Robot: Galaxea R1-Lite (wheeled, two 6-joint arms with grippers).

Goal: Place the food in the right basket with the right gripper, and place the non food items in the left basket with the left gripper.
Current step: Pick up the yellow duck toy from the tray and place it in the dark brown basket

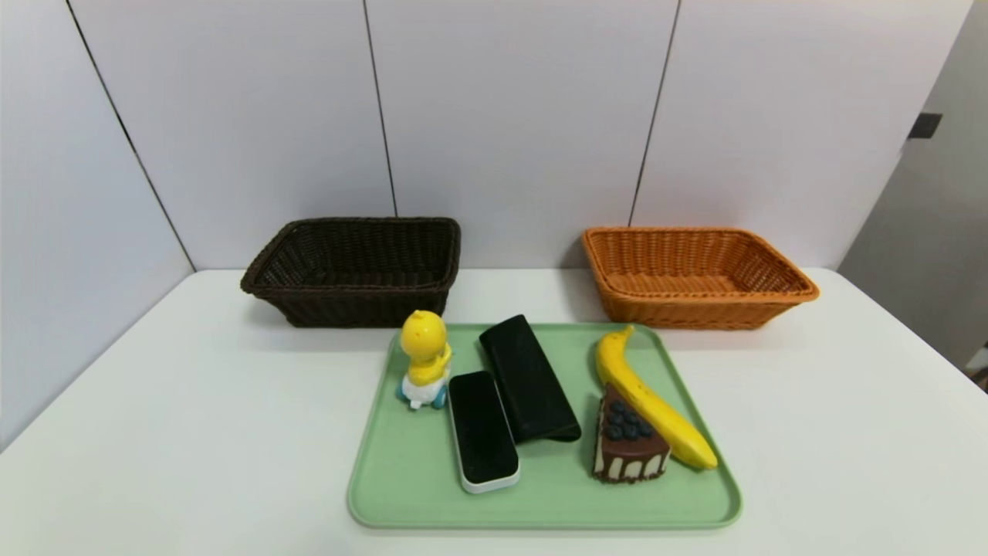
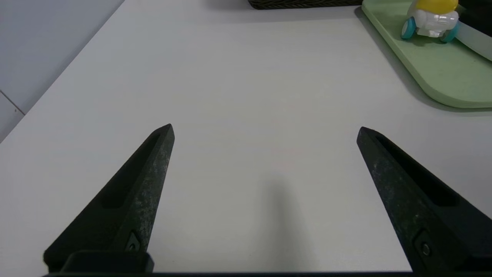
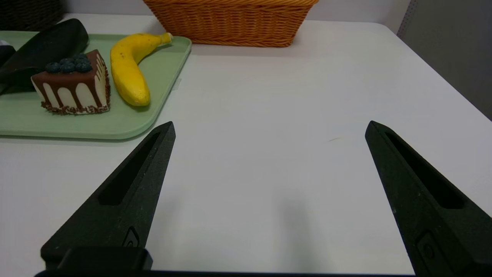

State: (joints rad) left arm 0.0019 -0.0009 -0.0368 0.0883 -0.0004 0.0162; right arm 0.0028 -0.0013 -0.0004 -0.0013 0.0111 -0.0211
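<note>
L & R end effectors [image 2: 265,132] [image 3: 272,129] spread, nothing btwn; green tray [image 1: 556,506] nr baskets [image 1: 363,305] [image 1: 698,313], banana [image 1: 656,401] beside cake [image 1: 629,452]

A pale green rectangular tray with rounded corners [image 1: 556,506] is lying flat on a smooth white counter [image 1: 193,432], while white wall panels with thin dark seams [image 1: 525,116] are standing behind.

Yellow banana [image 1: 651,401], chocolate-brown cake wedge [image 1: 629,448] (white-dripped, blue-berried), green tray [image 1: 563,506], orange-woven basket [image 1: 698,309].
</note>
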